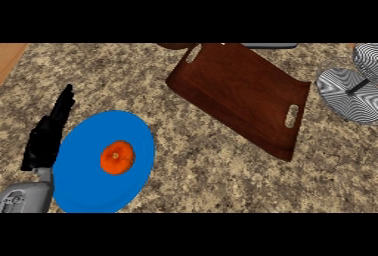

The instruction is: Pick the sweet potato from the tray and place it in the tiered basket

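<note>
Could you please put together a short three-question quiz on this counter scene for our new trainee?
1. True or false: the wooden tray has something lying in it.
2. What does the orange item rest on? A) the tray B) the blue plate C) the bare counter
3. Fill in: the striped basket stands to the ____ of the tray.

Key
1. False; its visible floor is bare.
2. B
3. right

Extra: only the left hand shows, fingers straight, beside the plate.
</note>
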Tool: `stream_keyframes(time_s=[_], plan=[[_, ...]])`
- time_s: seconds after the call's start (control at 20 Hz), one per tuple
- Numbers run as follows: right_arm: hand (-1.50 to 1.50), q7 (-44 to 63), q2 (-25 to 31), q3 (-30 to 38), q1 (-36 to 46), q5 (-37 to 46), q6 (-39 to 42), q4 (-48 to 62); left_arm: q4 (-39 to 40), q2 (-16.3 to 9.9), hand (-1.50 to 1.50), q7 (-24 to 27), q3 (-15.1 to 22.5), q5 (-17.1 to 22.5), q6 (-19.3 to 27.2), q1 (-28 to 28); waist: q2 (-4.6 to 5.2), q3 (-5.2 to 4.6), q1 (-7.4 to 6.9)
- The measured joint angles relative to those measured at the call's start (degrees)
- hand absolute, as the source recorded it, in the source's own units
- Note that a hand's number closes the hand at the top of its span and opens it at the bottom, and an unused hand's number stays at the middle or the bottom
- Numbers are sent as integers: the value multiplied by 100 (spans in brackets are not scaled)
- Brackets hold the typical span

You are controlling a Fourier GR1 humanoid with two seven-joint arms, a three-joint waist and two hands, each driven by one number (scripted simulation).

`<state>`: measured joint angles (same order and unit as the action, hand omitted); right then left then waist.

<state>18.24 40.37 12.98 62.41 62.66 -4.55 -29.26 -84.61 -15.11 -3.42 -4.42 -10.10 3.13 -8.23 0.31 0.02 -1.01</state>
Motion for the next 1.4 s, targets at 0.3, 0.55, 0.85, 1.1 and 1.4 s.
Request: stream_keyframes(time_s=[0.3,0.55,0.85,1.1,1.4], plan=[[-150,103,-93,558,-74,-560,80,319,-41,29,0,-53,-15,-21,9,-42,-27,-36,3],[-150,-161,-163,897,-235,-905,-376,305,132,82,0,63,-8,-70,24,-73,-66,-93,3],[-150,-542,-168,1298,-418,-1400,-845,60,104,22,0,2,-103,-6,-70,-76,-33,-36,18],[-150,-229,21,1385,-374,-1551,-941,-395,68,73,0,-42,-68,-74,-51,-55,-40,-13,69],[-150,277,448,1796,-883,-2083,-386,-1140,47,55,0,3,-203,-33,-29,94,-80,-10,200]])
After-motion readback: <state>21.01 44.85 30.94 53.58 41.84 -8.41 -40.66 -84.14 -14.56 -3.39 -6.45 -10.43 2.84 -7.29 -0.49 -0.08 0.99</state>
